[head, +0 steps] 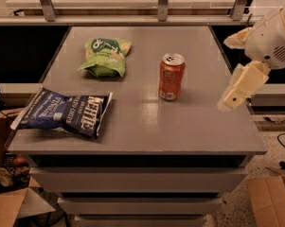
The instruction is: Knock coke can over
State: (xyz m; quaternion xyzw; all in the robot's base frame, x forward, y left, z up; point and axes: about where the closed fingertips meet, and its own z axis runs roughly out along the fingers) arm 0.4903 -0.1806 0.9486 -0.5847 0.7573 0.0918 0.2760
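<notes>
The coke can (171, 77) is an orange-red can with a silver top. It stands upright on the grey table (180, 126), right of centre. My gripper (234, 96) is the cream-coloured end of the white arm (272, 39) at the right side. It hangs over the table's right part, to the right of the can and clear of it, at about the height of the can's base in the picture.
A green chip bag (104, 56) lies at the back left of the can. A blue Kettle chip bag (66, 111) lies at the front left, near the table edge. Cardboard boxes stand on the floor at the lower right (272, 197) and lower left (9, 202).
</notes>
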